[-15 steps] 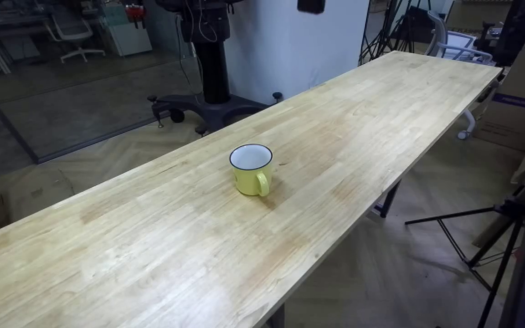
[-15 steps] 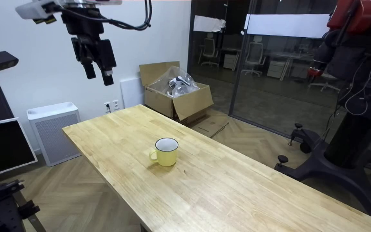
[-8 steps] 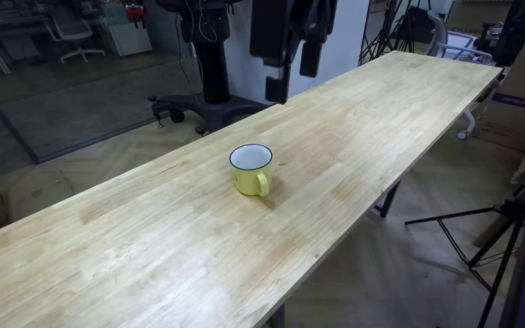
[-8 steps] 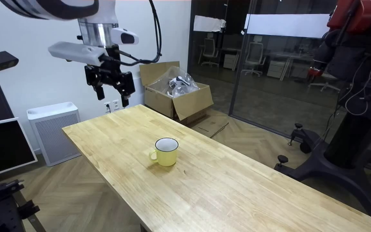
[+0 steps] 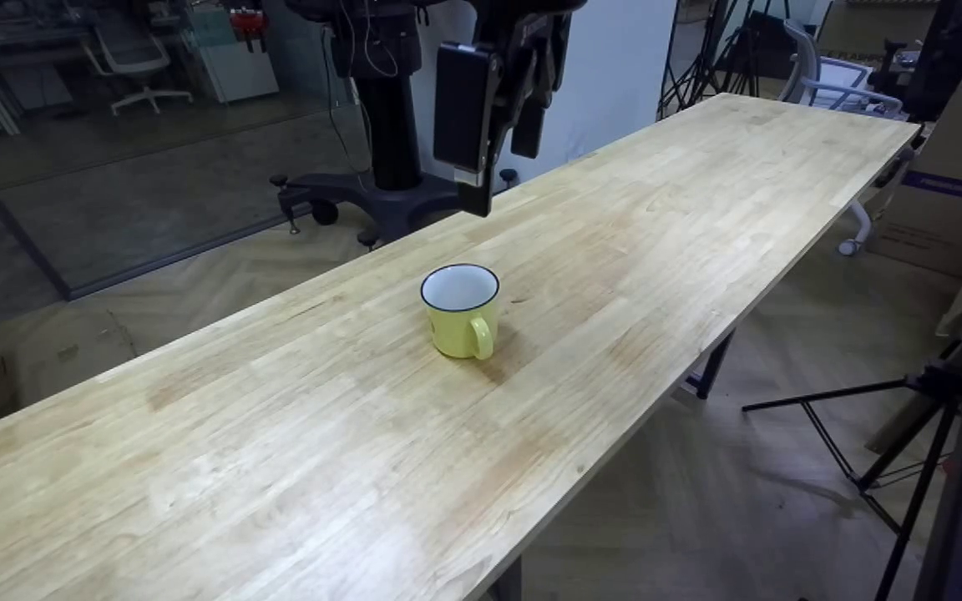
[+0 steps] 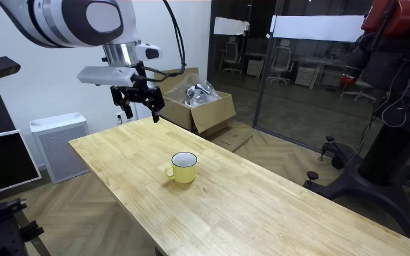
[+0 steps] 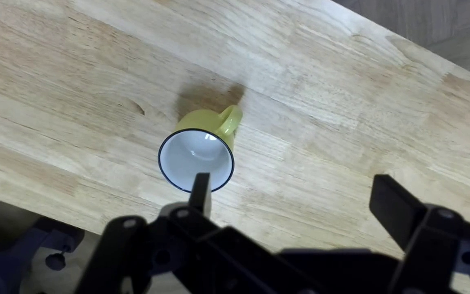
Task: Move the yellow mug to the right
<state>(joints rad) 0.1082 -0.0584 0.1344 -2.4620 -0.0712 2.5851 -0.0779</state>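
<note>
I am hovering the tool [image 5: 501,173], spread wide, at the upper center of an exterior view, while the dark-rimmed yellow enamel-style mug [image 5: 453,331] is standing upright mid-frame on the wooden surface [image 5: 297,434].

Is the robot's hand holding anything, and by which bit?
Nothing is held. The hand is open, apart from the mug, which stands on the table.
</note>
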